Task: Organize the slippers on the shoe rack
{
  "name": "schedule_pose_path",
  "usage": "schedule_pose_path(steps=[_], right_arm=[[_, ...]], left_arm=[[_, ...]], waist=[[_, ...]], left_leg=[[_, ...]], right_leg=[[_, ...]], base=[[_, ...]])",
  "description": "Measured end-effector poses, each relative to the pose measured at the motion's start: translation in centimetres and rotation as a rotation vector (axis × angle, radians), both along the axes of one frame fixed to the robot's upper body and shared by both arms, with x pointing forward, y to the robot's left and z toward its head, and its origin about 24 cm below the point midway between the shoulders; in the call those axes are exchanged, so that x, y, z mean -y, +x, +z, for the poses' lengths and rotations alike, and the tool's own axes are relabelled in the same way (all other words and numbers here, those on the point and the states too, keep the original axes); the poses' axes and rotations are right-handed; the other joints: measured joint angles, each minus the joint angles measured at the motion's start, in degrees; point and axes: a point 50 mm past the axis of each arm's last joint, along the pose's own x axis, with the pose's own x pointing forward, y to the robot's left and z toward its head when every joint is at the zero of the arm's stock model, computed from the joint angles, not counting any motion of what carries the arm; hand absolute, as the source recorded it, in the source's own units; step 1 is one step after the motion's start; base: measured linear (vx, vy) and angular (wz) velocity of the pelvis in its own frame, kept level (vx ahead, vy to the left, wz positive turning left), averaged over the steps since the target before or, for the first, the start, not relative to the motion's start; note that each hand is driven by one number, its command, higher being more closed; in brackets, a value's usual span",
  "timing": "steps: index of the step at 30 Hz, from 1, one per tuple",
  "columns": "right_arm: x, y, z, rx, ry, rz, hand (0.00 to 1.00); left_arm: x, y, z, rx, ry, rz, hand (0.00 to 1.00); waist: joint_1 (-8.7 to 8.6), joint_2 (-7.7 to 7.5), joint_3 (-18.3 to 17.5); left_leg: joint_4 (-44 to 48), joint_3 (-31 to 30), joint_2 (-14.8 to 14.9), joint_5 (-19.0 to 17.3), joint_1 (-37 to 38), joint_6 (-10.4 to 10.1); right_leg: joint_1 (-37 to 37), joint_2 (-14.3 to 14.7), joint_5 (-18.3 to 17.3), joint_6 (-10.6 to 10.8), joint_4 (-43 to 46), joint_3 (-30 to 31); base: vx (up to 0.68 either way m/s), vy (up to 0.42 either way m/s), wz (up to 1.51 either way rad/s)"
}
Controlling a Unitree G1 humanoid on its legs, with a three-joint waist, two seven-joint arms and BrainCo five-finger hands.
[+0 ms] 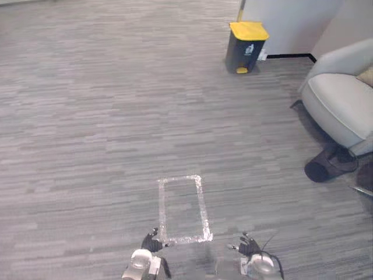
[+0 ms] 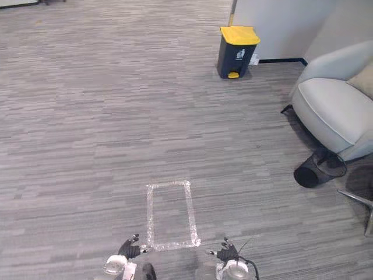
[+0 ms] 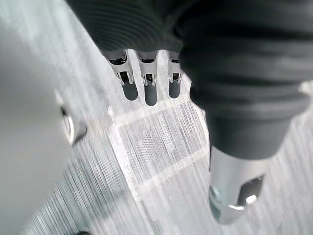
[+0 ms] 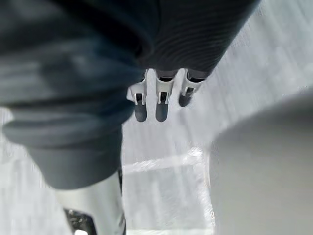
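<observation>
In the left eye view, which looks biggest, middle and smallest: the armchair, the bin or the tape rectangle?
1. Armchair, partly cut off.
2. Tape rectangle.
3. Bin; it's farther away, so unsure.

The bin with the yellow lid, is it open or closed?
Closed. The yellow lid lies flat on top of the dark bin, with no gap showing, and the bin stands upright.

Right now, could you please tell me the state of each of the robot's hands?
Left hand: open and relaxed, holding nothing.
Right hand: open and relaxed, holding nothing.
</observation>
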Motion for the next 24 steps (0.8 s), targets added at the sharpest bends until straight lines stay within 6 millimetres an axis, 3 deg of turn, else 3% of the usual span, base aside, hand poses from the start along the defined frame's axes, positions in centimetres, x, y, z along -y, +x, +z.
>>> schedule_pose_path(steps=[2, 3, 6, 7, 8, 9, 10, 12, 13, 14, 15, 17, 20, 22, 23, 24], right_arm=[[0.4, 0.2, 0.1, 0.007, -0.011, 0.003, 0.00], [0.3, 0.3, 0.2, 0.010, -0.010, 0.003, 0.00], [0.3, 1.2, 0.6, 0.044, -0.011, 0.009, 0.00], [0.1, 1.0, 0.5, 0.037, -0.009, 0.013, 0.00], [0.3, 1.2, 0.6, 0.045, -0.014, 0.014, 0.00], [0.7, 1.4, 0.7, 0.049, -0.028, 0.016, 0.00], [1.4, 1.4, 0.8, 0.049, -0.041, 0.006, 0.00], [1.4, 1.5, 0.8, 0.051, -0.038, -0.004, 0.00], [1.5, 1.3, 0.7, 0.037, -0.040, -0.008, 0.00], [1.5, 0.8, 0.5, 0.021, -0.040, -0.011, 0.00], [1.6, 0.7, 0.5, 0.020, -0.042, -0.013, 0.00], [1.6, 0.8, 0.6, 0.022, -0.052, -0.024, 0.00], [1.6, 0.6, 0.4, 0.012, -0.049, -0.029, 0.00], [1.5, 0.0, 0.1, -0.010, -0.048, -0.031, 0.00], [1.6, -0.3, 0.0, -0.021, -0.051, -0.034, 0.00], [1.9, -0.4, 0.1, -0.019, -0.058, -0.035, 0.00]], left_arm=[[-0.7, 0.3, 0.2, 0.010, 0.026, 0.001, 0.00], [-0.9, 0.4, 0.2, 0.012, 0.031, 0.001, 0.00], [-1.1, 0.9, 0.4, 0.024, 0.039, -0.002, 0.00], [-1.1, 0.6, 0.3, 0.018, 0.037, -0.005, 0.00], [-0.5, 0.3, 0.1, 0.000, 0.021, -0.002, 0.00], [-0.2, 0.3, 0.0, -0.001, 0.013, -0.004, 0.00], [0.7, 0.8, 0.2, 0.014, -0.013, -0.016, 0.00], [1.0, 1.3, 0.3, 0.022, -0.021, -0.025, 0.00], [1.4, 1.3, 0.4, 0.024, -0.037, -0.021, 0.00], [1.8, 1.0, 0.3, 0.022, -0.058, 0.008, 0.00], [1.9, 0.8, 0.2, 0.016, -0.062, 0.013, 0.00], [2.0, 0.6, 0.2, 0.014, -0.066, 0.015, 0.00], [1.7, 0.7, 0.2, 0.020, -0.060, 0.015, 0.00], [1.8, 0.6, 0.2, 0.022, -0.062, 0.017, 0.00], [1.8, 0.5, 0.2, 0.019, -0.065, 0.019, 0.00], [1.9, 0.5, 0.2, 0.018, -0.069, 0.021, 0.00]], waist=[[-0.23, 0.76, 0.2], [-0.27, 0.76, 0.2], [-1.03, 1.18, 0.6], [-1.08, 0.33, 0.3], [-0.91, 0.76, 0.7], [-0.82, 1.80, 0.7], [-1.39, 2.78, 0.4], [-2.00, 2.98, 0.9], [-1.88, 3.00, 1.5], [-1.52, 2.89, 1.6], [-1.43, 2.75, 1.5], [-0.77, 2.29, 1.3], [0.19, 2.10, 1.4], [0.82, 2.18, 1.3], [0.84, 2.52, 1.1], [0.68, 3.55, 0.5]], left_leg=[[-3.9, 1.3, 0.5, 0.0, 4.8, 0.0], [-4.3, 1.4, 0.6, 0.0, 5.2, 0.0], [-5.8, 2.8, 1.8, 0.0, 7.8, -0.1], [-6.0, 3.4, 1.1, -0.6, 9.4, -1.3], [-5.7, 4.5, 1.3, -2.5, 11.6, -4.3], [-5.3, 4.9, 2.0, -2.8, 11.9, -4.8], [1.3, 4.3, 3.2, -2.5, 9.5, -5.2], [11.0, 3.6, 5.3, -1.6, 6.0, -7.0], [23.8, 2.0, 8.2, -0.8, 2.6, -10.4], [31.5, 1.2, 9.4, -2.4, 0.9, -11.8], [32.8, 1.2, 9.4, -2.8, 0.5, -11.7], [30.0, 1.1, 8.2, -5.4, -3.5, -7.1], [20.3, -3.3, 5.9, -5.9, -6.9, -6.1], [10.0, -16.2, 2.4, -5.5, -8.9, -6.5], [7.0, -19.4, 2.1, -4.0, -9.1, -6.6], [4.4, -20.8, 2.7, 0.1, -9.2, -5.5]], right_leg=[[-3.6, 0.6, -3.3, -3.2, 0.7, -8.1], [-4.5, 0.9, -3.7, -3.6, 0.0, -9.1], [-9.6, 3.2, -2.9, -5.8, -11.8, -15.5], [-9.2, 4.2, 4.4, -7.2, -21.9, -16.6], [-8.9, 4.7, 9.3, -11.6, -23.2, -16.8], [-8.9, 5.6, 9.0, -11.8, -22.7, -16.7], [-8.6, 6.0, 5.7, -11.2, -22.7, -16.3], [-6.2, 6.4, 5.1, -11.4, -24.0, -16.1], [-1.3, 7.6, 5.1, -11.5, -27.5, -15.3], [3.4, 8.7, 5.0, -11.7, -30.2, -13.5], [4.5, 8.9, 4.9, -11.8, -31.0, -12.6], [7.2, 9.2, 4.8, -11.8, -33.1, -7.1], [7.2, 9.1, 4.8, -11.1, -33.0, -1.5], [7.4, 9.1, 4.6, -8.9, -33.1, 4.9], [7.6, 9.3, 4.4, -7.9, -33.1, 6.4], [7.0, 10.3, 3.7, -6.2, -32.9, 8.8]], base=[[0.43, 0.135, -0.14], [0.38, 0.043, -0.09], [0.40, -0.034, -0.09], [0.44, -0.093, -0.28], [0.45, -0.094, -0.36], [0.52, -0.124, -0.40], [0.51, -0.147, -0.22], [0.39, -0.130, -0.09], [0.34, -0.076, -0.44], [0.45, -0.075, -0.58], [0.46, 0.036, -0.94], [0.34, 0.101, -1.12], [0.17, 0.125, -1.15], [0.20, 0.244, -1.46], [0.18, 0.316, -1.43], [0.11, 0.226, -1.00]])
